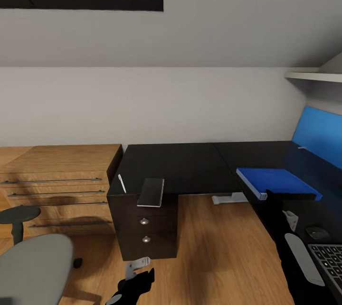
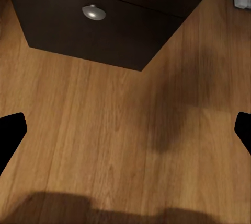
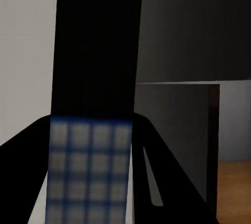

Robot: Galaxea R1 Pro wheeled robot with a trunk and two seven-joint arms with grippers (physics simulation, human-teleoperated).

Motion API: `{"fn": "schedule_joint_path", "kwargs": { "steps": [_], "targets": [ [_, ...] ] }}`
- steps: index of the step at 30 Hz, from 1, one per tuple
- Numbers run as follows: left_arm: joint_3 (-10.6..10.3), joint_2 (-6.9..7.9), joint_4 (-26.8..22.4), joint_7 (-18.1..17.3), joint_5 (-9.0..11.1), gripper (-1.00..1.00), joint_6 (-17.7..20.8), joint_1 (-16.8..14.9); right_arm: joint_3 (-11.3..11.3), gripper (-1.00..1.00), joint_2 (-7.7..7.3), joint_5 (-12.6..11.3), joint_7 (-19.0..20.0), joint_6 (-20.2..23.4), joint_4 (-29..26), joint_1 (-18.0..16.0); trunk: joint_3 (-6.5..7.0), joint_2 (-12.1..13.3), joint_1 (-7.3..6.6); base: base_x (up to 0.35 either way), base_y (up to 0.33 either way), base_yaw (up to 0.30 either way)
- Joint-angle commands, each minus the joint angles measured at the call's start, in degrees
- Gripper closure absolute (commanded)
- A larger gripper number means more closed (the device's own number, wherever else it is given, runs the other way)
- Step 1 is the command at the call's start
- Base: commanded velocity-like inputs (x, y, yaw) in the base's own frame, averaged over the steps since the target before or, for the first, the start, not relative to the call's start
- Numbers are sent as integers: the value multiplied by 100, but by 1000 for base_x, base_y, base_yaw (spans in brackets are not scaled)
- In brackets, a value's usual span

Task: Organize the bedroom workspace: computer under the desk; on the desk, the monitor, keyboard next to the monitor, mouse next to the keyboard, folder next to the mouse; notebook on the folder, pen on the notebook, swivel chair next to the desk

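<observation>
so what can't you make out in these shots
- Keyboard: head view, cut off by the picture's edge.
- Chair: head view, seat partly out of frame.
- Right gripper: right wrist view, blurred.
- Folder: head view, near corner behind a dark arm part.

The tabletop [image 1: 190, 162] spans the middle and right of the head view, its drawer pedestal [image 1: 147, 229] below the left end. The pen [image 1: 122, 183] and the notebook [image 1: 151, 192] lie side by side on that end, the notebook overhanging the front edge. The folder [image 1: 278, 181] is at right in the right gripper, the keyboard [image 1: 330, 257] at lower right, the mouse [image 1: 317, 233] between them. A chest [image 1: 57, 186] stands left of the pedestal, the swivel chair [image 1: 33, 267] at lower left.
</observation>
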Motion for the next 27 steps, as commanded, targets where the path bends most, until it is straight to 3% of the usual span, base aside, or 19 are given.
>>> {"fn": "schedule_joint_path", "kwargs": {
  "steps": [1,8,13,27],
  "targets": [
    [-13,2,-10,44,50,-100,16,-3,9,100,-6,-50,-23,-26,27,-4,-6,-4,0,0,0,0],
    [-14,2,-4,46,51,-100,16,-3,47,100,-7,-10,-5,-75,488,-7,-4,-4,0,0,0,0],
    [-14,1,-3,47,50,-100,9,-3,51,100,-10,19,-4,-264,531,-6,-26,-4,0,0,0,-98],
    [-16,0,-3,41,69,-100,-33,-3,51,100,-11,19,-3,-290,535,-6,-72,-4,0,49,0,-70]
  ]
}}
